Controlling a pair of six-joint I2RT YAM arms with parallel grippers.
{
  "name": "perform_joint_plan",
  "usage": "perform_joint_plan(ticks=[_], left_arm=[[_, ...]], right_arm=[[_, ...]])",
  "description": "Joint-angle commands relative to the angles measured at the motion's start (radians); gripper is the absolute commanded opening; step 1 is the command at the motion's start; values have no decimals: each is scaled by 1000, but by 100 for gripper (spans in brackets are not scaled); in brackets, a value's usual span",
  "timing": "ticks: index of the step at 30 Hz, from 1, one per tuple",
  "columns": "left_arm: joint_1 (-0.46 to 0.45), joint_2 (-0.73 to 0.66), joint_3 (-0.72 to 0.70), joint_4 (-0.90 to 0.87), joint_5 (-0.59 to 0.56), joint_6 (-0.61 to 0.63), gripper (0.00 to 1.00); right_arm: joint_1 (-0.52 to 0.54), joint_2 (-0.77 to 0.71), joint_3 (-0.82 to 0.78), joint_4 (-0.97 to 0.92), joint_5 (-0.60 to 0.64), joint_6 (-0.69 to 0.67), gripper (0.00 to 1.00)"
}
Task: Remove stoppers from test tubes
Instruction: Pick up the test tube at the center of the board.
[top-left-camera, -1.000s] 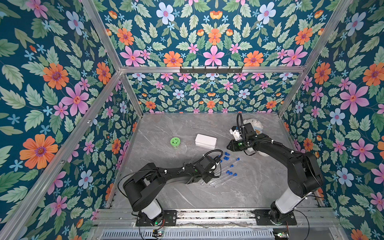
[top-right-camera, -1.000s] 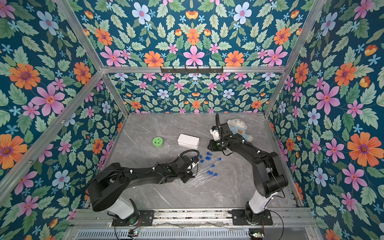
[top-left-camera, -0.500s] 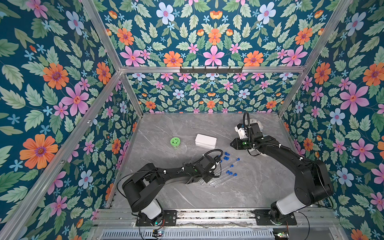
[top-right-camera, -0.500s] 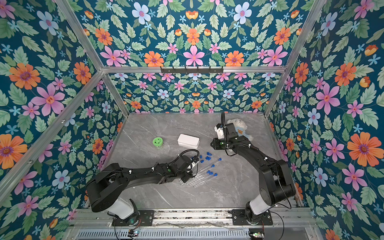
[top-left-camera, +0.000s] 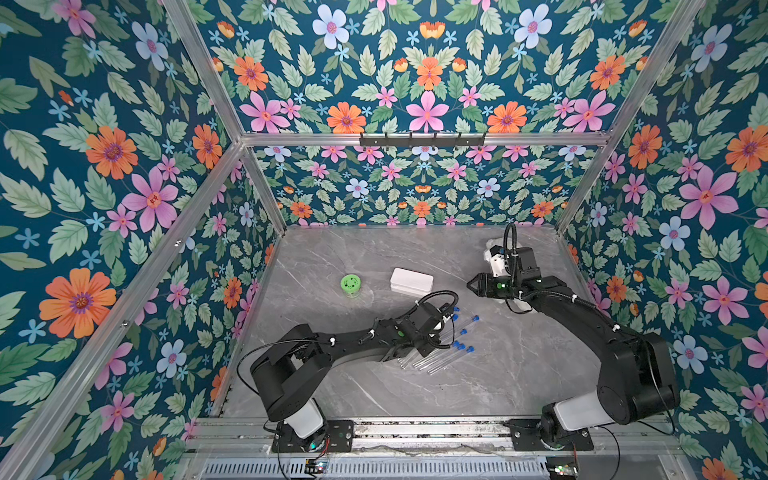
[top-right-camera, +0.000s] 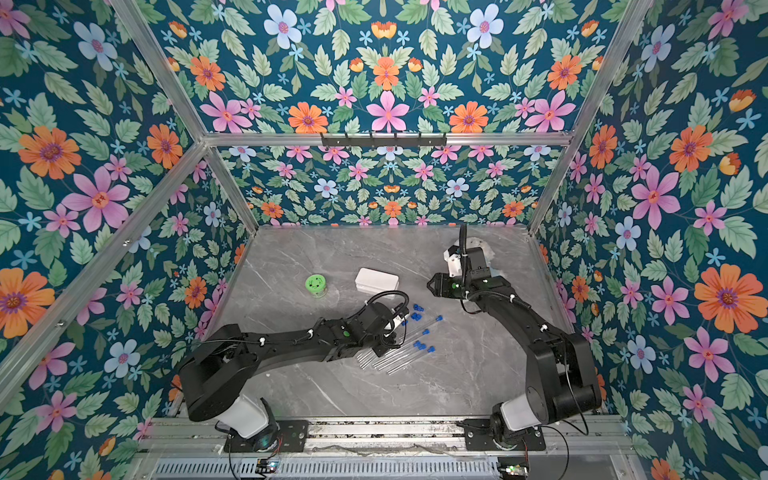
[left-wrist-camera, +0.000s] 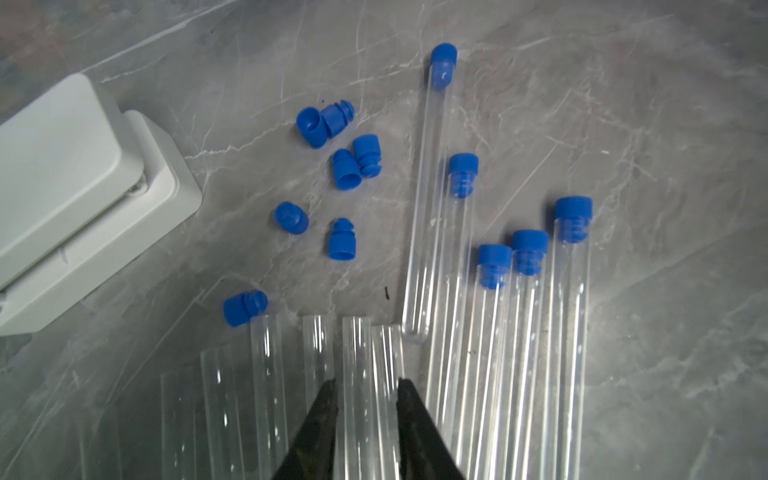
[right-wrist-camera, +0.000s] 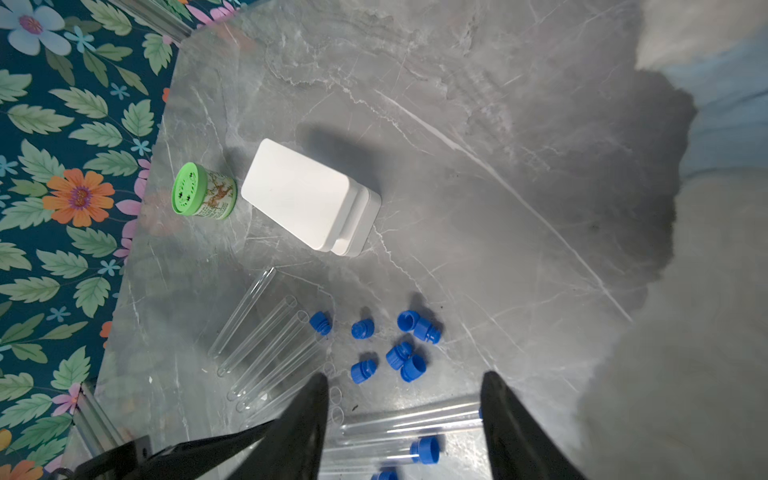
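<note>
Straddles two bare tubes (left-wrist-camera: 356, 353) with left claw (left-wrist-camera: 365, 380) narrowly parted, grip unclear; holds right claw (top-left-camera: 471, 286) wide, empty, right of frame centre, loose stoppers (top-left-camera: 456, 310) just below-left.

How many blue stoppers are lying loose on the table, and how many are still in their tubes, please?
Loose stoppers: 7
Stoppers still in tubes: 5
Total: 12 stoppers
</note>
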Motion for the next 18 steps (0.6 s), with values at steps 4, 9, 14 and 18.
perform_joint_plan(ticks=[4, 9, 14, 18], left_arm=[[-3, 81, 99, -23, 24, 38, 29], [-4, 163, 188, -55, 49, 49, 30], [-5, 209, 237, -60, 71, 64, 31], [-7, 232, 260, -67, 81, 71, 32]], right_arm=[[-50, -66, -57, 88, 6, 53, 74], [-70, -62, -65, 86, 10, 71, 82], [-102, -69, -89, 110, -6, 97, 84], [-126, -91, -111, 128, -9, 115, 85]])
